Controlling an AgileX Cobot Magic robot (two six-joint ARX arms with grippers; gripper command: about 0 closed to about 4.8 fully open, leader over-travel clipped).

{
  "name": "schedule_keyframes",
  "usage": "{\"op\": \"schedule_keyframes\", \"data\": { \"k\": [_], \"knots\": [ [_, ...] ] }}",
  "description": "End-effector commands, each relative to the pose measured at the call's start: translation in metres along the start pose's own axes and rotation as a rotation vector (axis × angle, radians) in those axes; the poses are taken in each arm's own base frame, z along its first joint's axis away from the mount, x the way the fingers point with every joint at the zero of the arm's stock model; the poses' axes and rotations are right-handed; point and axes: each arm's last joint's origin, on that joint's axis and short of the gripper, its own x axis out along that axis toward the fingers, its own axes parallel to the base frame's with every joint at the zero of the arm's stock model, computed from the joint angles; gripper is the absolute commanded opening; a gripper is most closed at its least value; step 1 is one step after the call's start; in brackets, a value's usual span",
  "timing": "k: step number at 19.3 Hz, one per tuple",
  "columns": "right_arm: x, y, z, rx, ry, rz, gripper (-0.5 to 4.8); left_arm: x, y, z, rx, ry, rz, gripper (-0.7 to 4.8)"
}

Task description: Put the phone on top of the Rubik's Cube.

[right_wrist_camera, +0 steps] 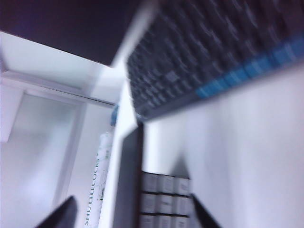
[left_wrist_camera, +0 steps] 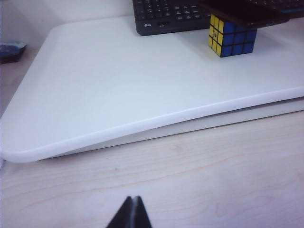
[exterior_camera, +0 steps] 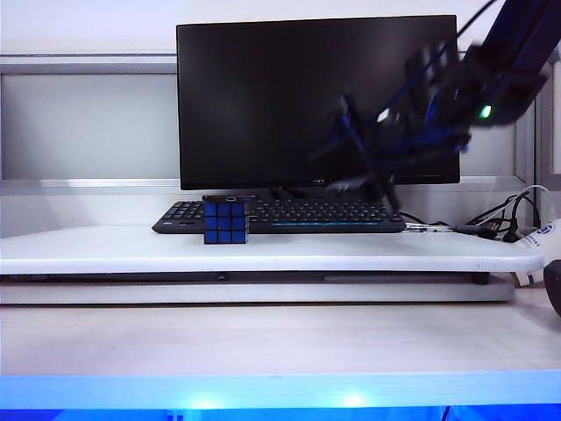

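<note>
Phone (left_wrist_camera: pixel 244 12) flat atop cube (left_wrist_camera: pixel 232 35). Right hand (exterior_camera: pixel 368 171) blurred above keyboard (exterior_camera: pixel 333 215), fingers apart, empty. Left hand (left_wrist_camera: pixel 130 214) pinched together over surface (left_wrist_camera: pixel 142 180).

An office desk, by the look of it. A wide dark monitor (exterior_camera: pixel 317 96) stands behind a black keyboard (exterior_camera: pixel 289 216) on a white raised board (exterior_camera: pixel 263 250) over a pale wood worktop (exterior_camera: pixel 263 342). Cables (exterior_camera: pixel 504 219) trail at the right edge, and behind runs what seems a grey partition panel (exterior_camera: pixel 88 123).
</note>
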Motion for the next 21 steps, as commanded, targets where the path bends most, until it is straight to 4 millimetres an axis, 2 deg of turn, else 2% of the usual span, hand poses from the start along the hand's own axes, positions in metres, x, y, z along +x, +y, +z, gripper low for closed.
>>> {"op": "schedule_keyframes", "data": {
  "k": [1,5,8,12,15,18,21],
  "knots": [
    [-0.015,0.021,0.010,-0.155,-0.004,0.003,1.43,0.000,0.000,-0.002,0.001,0.023,0.007,-0.06],
    [-0.046,0.041,0.021,-0.344,-0.008,-0.139,-0.05,0.000,0.000,-0.002,0.000,0.024,0.006,-0.06],
    [-0.079,0.053,0.033,-0.456,-0.005,-0.244,-0.08,0.000,0.000,-0.002,-0.003,0.024,0.006,-0.06],
    [-0.113,0.071,0.031,-0.642,-0.018,-0.444,-0.08,0.000,0.000,-0.002,-0.003,0.024,0.007,-0.05],
    [-0.147,0.077,0.008,-0.713,-0.168,-0.438,-0.08,0.000,0.000,-0.002,-0.004,0.024,0.007,-0.06],
    [-0.180,0.062,-0.023,-0.733,-0.273,-0.484,-0.08,0.000,0.000,-0.002,-0.006,0.024,0.007,-0.06],
    [-0.211,0.044,-0.042,-0.721,-0.311,-0.519,-0.08,0.000,0.000,-0.002,-0.005,0.024,0.008,-0.06]
  ]
}}
